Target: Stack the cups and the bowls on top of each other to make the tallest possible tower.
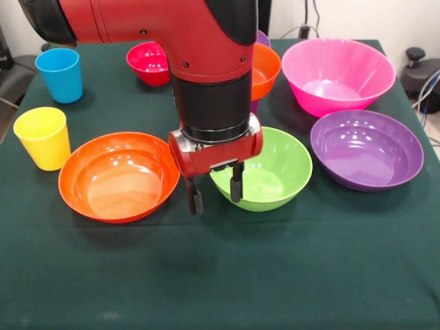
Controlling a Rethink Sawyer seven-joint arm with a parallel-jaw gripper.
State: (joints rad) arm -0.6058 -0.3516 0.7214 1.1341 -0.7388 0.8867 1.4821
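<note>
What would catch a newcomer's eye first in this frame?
The red and black arm dominates, coming down at centre with its gripper open over the gap between the wide orange bowl and the green bowl. Next come the big pink bowl at the upper right and the purple bowl just below it. Nothing looks stacked yet; the blue cup and yellow cup stand alone at the left.

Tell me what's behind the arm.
Behind the arm, a small orange bowl and a red bowl show partly, plus a purple sliver. The rest there is covered.
</note>
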